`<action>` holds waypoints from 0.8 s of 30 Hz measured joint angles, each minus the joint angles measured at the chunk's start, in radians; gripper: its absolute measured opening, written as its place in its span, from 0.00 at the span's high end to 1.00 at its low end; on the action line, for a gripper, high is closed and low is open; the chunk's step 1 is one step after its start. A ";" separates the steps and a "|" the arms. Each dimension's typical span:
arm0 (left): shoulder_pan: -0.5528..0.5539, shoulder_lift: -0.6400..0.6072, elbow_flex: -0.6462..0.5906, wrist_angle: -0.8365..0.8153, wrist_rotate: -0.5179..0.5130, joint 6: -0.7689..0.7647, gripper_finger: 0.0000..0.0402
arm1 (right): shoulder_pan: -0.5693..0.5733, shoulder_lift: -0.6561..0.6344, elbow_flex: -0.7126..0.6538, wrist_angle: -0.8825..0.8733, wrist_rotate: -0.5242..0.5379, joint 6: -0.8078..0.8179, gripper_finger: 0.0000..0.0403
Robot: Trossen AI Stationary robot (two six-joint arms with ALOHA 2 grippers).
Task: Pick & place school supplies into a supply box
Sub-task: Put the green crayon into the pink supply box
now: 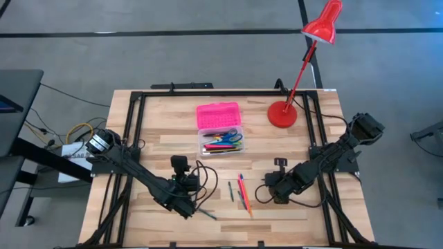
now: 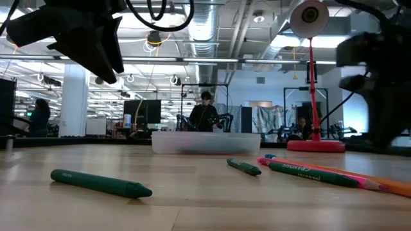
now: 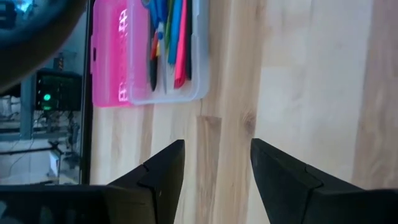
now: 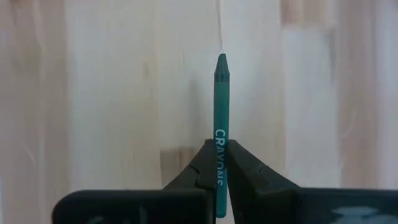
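The supply box stands at the table's far middle, its pink lid (image 1: 218, 113) open behind the clear base (image 1: 221, 142), which holds several pens. It also shows in the left wrist view (image 3: 112, 56). My left gripper (image 1: 185, 181) (image 3: 217, 146) is open and empty above bare wood, on the near side of the box. My right gripper (image 1: 271, 188) (image 4: 217, 149) is shut on a green crayon (image 4: 221, 99). Loose crayons and pencils (image 1: 241, 192) lie flat on the table between the grippers. Another green crayon (image 1: 208, 214) (image 2: 99, 183) lies near the front edge. My right gripper pinches the green crayon between its two fingers at the printed label (image 4: 221, 142), back from the tip. The crayon runs along the fingers, and its pointed tip (image 4: 222, 61) sticks out ahead of them. I cannot tell whether it is lifted clear of the wood.
A red desk lamp stands with its round base (image 1: 282, 114) (image 2: 314, 145) right of the box, its head (image 1: 324, 24) beyond the far edge. Black frame rails (image 1: 208, 93) run along the table's far, left and right sides. Bare wood lies at the near right.
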 joint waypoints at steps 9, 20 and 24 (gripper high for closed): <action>-0.053 0.000 0.000 -0.110 -0.015 -0.121 0.55 | -0.186 0.000 0.110 0.116 0.107 -0.287 0.99; -0.184 -0.001 -0.009 -0.117 -0.174 -0.218 0.55 | -0.494 0.096 0.199 0.436 -0.032 -0.654 0.99; -0.215 -0.001 -0.054 -0.118 -0.187 -0.266 0.55 | -0.558 0.203 0.271 0.400 -0.051 -0.690 0.99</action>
